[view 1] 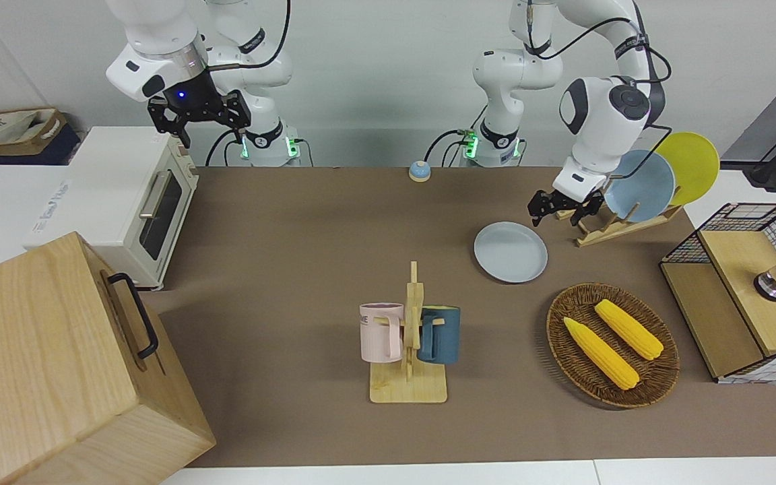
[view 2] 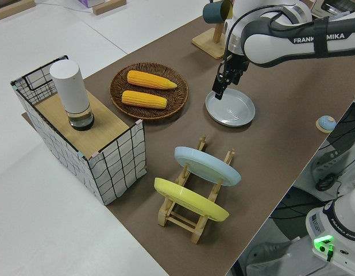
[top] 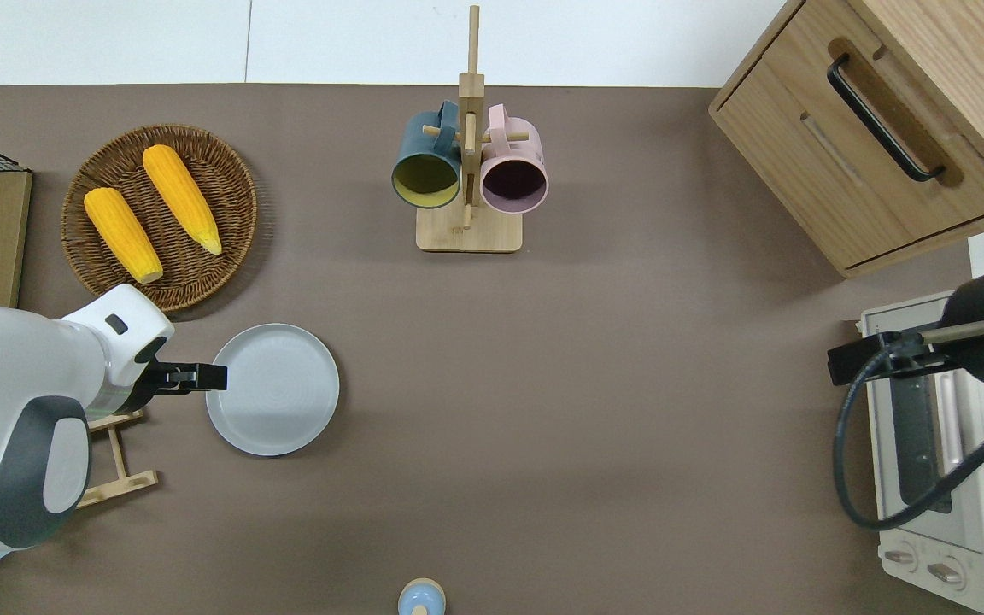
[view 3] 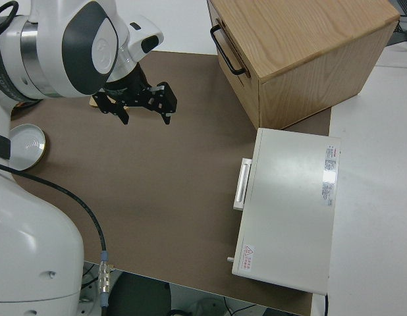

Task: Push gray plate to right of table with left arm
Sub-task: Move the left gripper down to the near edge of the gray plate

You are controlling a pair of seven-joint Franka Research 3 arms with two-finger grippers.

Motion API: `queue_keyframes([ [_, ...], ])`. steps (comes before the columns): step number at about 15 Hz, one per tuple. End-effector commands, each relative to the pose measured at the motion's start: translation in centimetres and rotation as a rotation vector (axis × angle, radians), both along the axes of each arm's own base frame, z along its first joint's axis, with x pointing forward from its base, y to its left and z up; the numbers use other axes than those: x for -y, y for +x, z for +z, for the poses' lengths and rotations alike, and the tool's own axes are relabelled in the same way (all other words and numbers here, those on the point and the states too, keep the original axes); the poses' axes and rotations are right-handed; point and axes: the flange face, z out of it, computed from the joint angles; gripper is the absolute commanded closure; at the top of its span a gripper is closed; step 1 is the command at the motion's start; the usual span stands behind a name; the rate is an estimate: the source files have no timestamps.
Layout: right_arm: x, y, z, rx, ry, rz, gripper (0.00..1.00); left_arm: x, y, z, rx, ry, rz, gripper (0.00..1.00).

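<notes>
The gray plate point(view 1: 510, 252) lies flat on the brown table point(top: 586, 384), toward the left arm's end, and also shows in the overhead view point(top: 272, 389) and the left side view point(view 2: 230, 107). My left gripper point(view 1: 555, 210) hangs low over the plate's rim on the side toward the left arm's end point(top: 212, 377) point(view 2: 217, 92). It does not touch the plate. It holds nothing. My right arm is parked, its gripper point(view 3: 145, 117) open and empty.
A wooden rack holds a bluer plate point(view 1: 640, 185) and a yellow plate point(view 1: 691, 165) beside the gray plate. A wicker basket point(top: 236, 171) with two corn cobs lies farther from the robots. A mug stand point(top: 468, 171), a wooden cabinet point(top: 885, 128) and a toaster oven point(top: 945, 444) stand toward the right arm's end.
</notes>
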Motion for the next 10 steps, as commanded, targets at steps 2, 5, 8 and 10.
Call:
queue_keyframes([
  [2, 0.2, -0.3, 0.4, -0.004, 0.002, -0.015, 0.017, -0.4, -1.9, -2.3, 0.033, -0.004, -0.002, 0.01],
  [5, 0.1, -0.3, 0.4, -0.004, 0.002, -0.014, 0.017, -0.4, -2.3, -3.8, 0.046, -0.003, -0.001, 0.00],
  [8, 0.1, -0.3, 0.4, -0.004, 0.001, -0.015, 0.017, -0.5, -3.2, -5.9, 0.061, -0.002, 0.000, 0.00],
  [10, 0.2, -0.3, 0.4, -0.004, 0.001, -0.017, 0.017, -0.6, -3.3, -7.1, 0.058, -0.001, 0.002, 0.01],
])
